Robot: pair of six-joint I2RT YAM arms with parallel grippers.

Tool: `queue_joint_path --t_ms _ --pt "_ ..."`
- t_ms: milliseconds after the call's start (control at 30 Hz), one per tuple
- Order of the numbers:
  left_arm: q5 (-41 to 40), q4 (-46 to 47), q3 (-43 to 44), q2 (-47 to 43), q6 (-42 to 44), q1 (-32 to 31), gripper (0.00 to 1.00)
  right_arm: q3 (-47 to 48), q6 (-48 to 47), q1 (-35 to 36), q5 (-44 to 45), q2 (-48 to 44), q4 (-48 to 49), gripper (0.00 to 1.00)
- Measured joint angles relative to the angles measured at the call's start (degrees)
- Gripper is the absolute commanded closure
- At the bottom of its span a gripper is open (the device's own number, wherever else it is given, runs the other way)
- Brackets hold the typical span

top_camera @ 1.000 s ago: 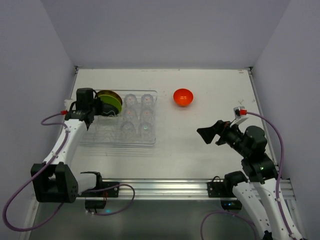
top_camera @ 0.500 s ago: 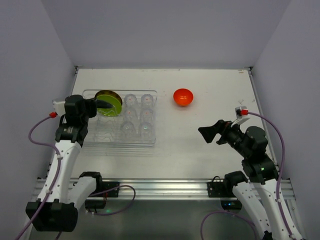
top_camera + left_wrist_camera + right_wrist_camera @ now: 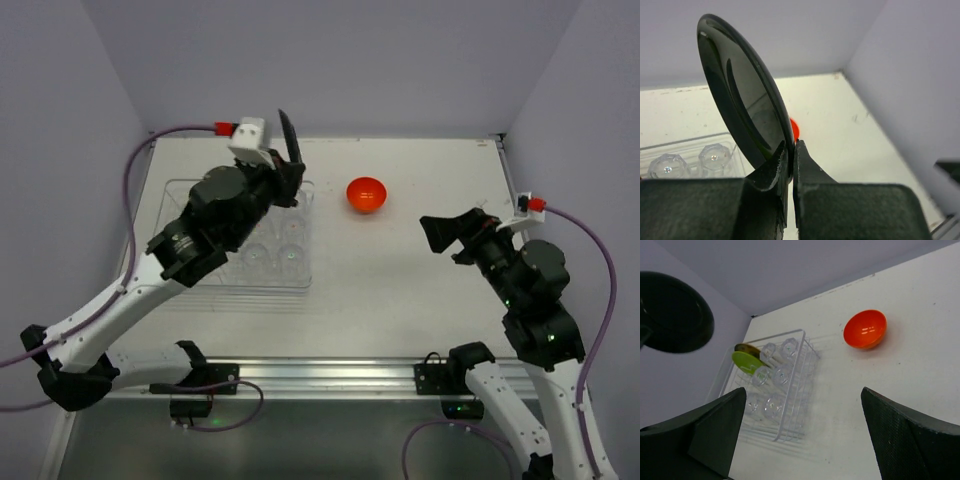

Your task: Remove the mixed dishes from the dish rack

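My left gripper (image 3: 792, 145) is shut on the rim of a glossy black plate (image 3: 745, 100), held upright and high above the dish rack (image 3: 250, 283). From the top view the plate (image 3: 289, 135) shows edge-on above the left gripper (image 3: 288, 178). A lime-green plate (image 3: 747, 361) still stands in the rack's far corner, next to several clear glasses (image 3: 774, 376). The orange bowl (image 3: 366, 194) sits on the table right of the rack. My right gripper (image 3: 445, 235) hangs open and empty over the right side of the table, its jaws wide apart in the right wrist view (image 3: 805, 440).
The left arm covers much of the rack from above. White walls close in the table at the back and on both sides. A metal rail (image 3: 330, 375) runs along the near edge.
The left arm has lifted the black plate out of the rack, up and to the right. The right gripper has risen a little and stayed open.
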Motion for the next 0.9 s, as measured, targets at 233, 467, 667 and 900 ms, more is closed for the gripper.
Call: queue_joint_path --t_ms 233,467,667,900 --pt "-21.86 -6.1 -1.92 10.99 24.46 -28.48 1.0 8.98 0.13 -0.02 -0.48 12.76 -1.31 0.01" --pt "-30.71 -6.78 -13.31 12.13 42.01 -45.35 1.0 8.09 -1.64 -0.02 -7.85 14.27 -3.58 0.11" --pt "-26.93 -6.84 -20.44 12.22 48.96 -47.21 1.0 4.24 -3.67 5.05 -15.1 19.37 -2.75 0.18" --pt "-28.61 -5.92 -20.87 14.67 52.81 -48.3 1.0 0.96 -5.51 13.35 -15.65 27.34 -2.64 0.36"
